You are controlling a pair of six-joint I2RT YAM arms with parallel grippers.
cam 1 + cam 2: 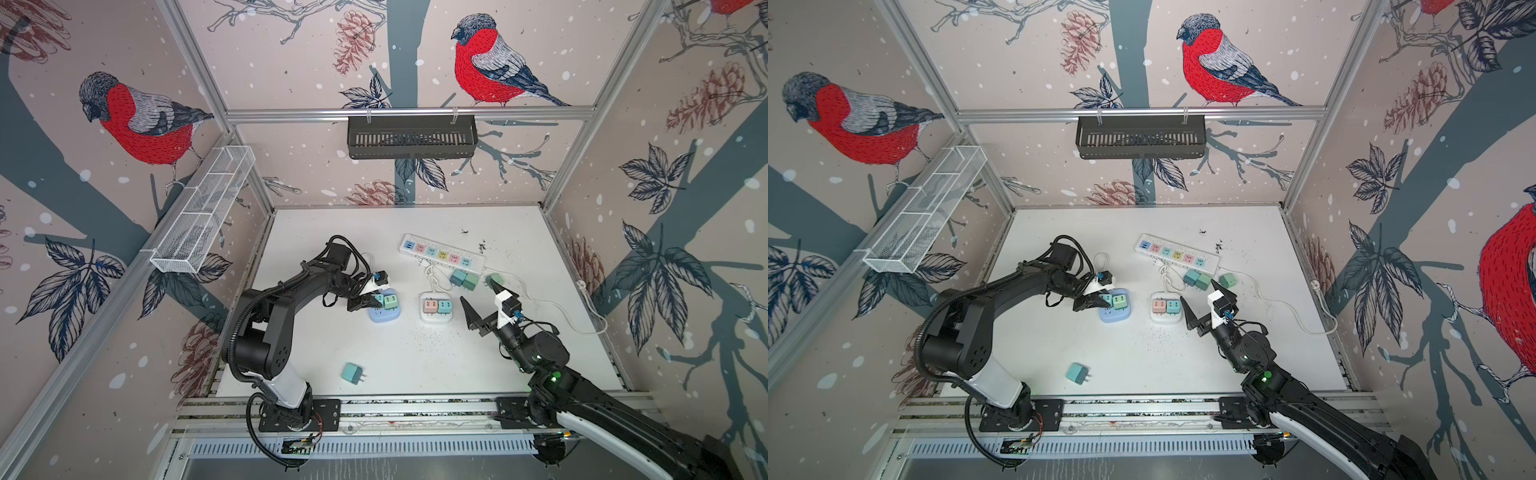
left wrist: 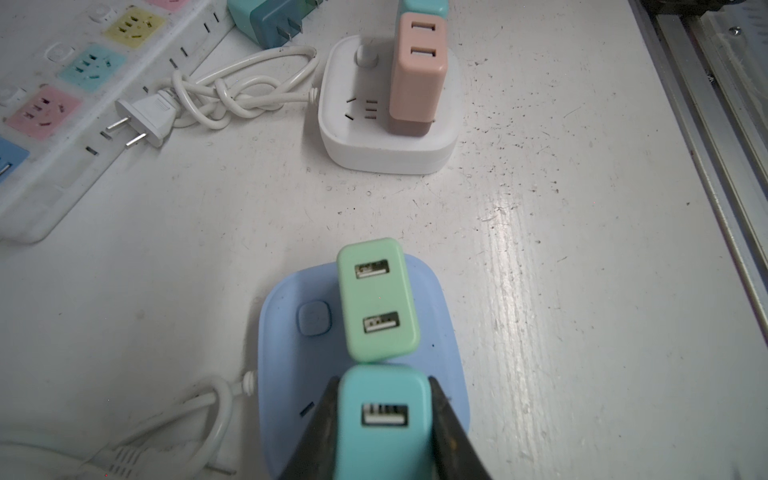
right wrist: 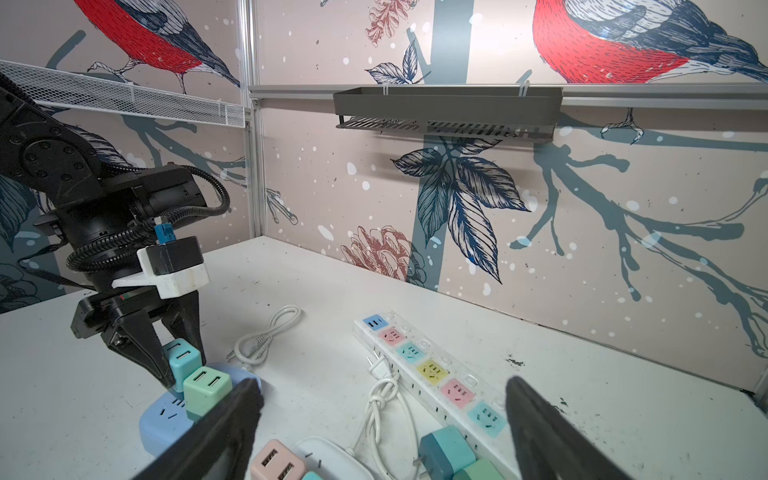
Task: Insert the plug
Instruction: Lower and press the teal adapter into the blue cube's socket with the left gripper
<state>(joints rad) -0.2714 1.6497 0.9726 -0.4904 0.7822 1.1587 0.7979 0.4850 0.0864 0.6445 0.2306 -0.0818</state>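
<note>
The teal plug (image 2: pixel 382 419) is right up in the left wrist cam, pinched tight by the left gripper (image 2: pixel 382 386) and standing on the blue socket cube (image 2: pixel 282 374) beside a green plug (image 2: pixel 376 299), so it looks basically in, though prong depth is hidden. The right gripper (image 1: pixel 476 289) hangs wide apart and empty; probably only letting go remains. No brand or writing is readable anywhere.

Bright even light throws soft shadows; glare streaks the table (image 2: pixel 505 266); edges bend.
</note>
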